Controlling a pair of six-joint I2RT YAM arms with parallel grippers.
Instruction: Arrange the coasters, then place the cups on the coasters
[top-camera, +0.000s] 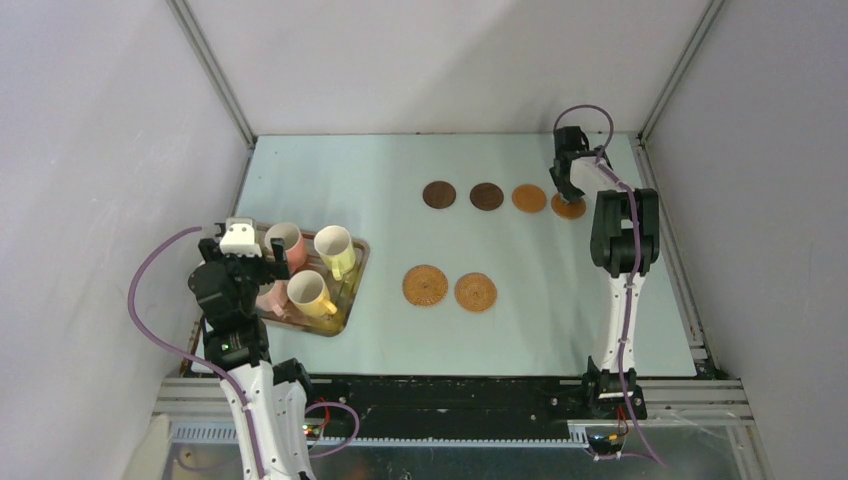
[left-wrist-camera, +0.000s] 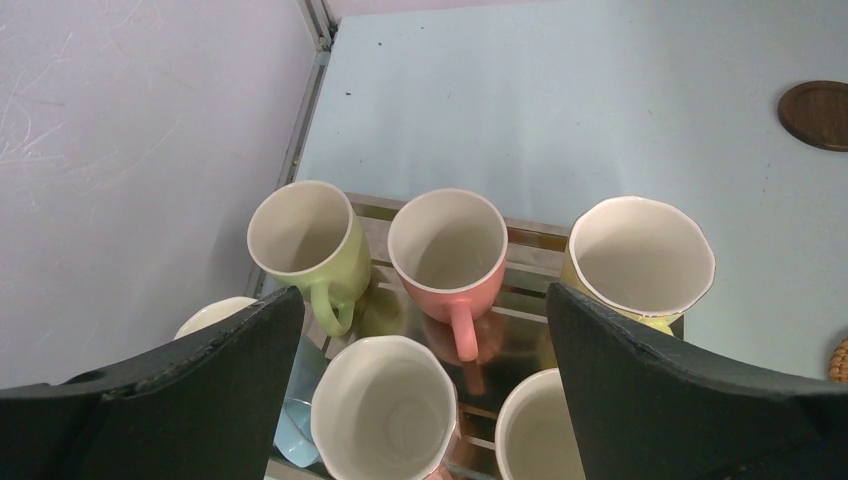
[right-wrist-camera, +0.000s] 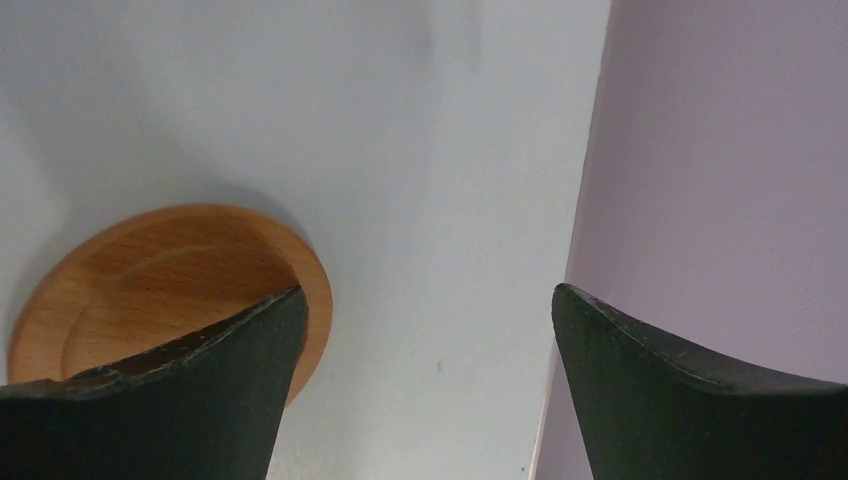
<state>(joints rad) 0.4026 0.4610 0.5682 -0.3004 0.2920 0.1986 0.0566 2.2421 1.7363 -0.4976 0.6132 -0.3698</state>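
Six coasters lie on the table: two dark brown (top-camera: 439, 194) (top-camera: 487, 196), two orange-brown (top-camera: 529, 198) (top-camera: 569, 207), and two woven tan (top-camera: 425, 285) (top-camera: 475, 292). My right gripper (top-camera: 563, 190) hangs open over the far-right orange-brown coaster (right-wrist-camera: 170, 270), whose disc lies beside and under its left finger; nothing sits between the fingers (right-wrist-camera: 428, 290). The cups stand on a metal tray (top-camera: 361, 262). My left gripper (left-wrist-camera: 422, 292) is open above them. Below it are a light green cup (left-wrist-camera: 300, 230), a salmon one (left-wrist-camera: 447, 245), a yellow one (left-wrist-camera: 640, 255), a pale pink one (left-wrist-camera: 385, 420) and a blue one (left-wrist-camera: 295, 440).
The left wall stands close to the tray (left-wrist-camera: 520, 330). The right wall (right-wrist-camera: 720, 200) and the table's right edge run just beside my right gripper. A metal frame rail crosses the near edge by the arm bases (top-camera: 450, 395).
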